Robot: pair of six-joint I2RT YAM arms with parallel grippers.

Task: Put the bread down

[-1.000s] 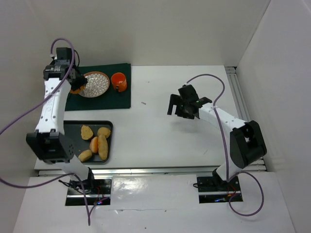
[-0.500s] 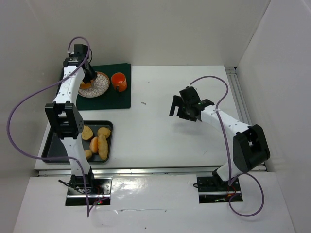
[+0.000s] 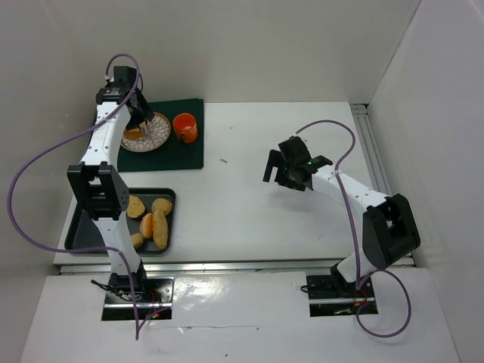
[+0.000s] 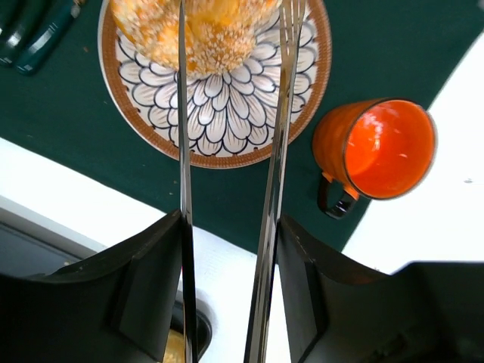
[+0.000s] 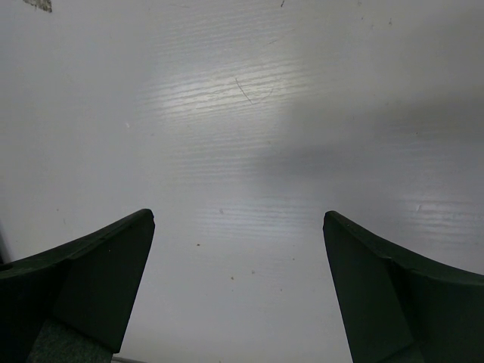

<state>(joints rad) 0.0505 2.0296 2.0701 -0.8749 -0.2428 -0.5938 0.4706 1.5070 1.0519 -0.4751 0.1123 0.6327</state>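
To seat the seeded golden bread roll (image 4: 219,38) on the flower-patterned plate (image 4: 227,128), my left gripper (image 4: 234,15) straddled it, grip unclear; right gripper (image 5: 238,219) gaped empty.

Golden seeded roll (image 4: 200,30) on plate (image 4: 227,128), approx 5 rolls (image 3: 153,224) in tray (image 3: 83,236)

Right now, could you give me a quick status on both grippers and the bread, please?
Left gripper over plate, one roll at its blade tips, grip unclear. Right gripper open over table. Five rolls wait in tray. Orange cup beside plate.
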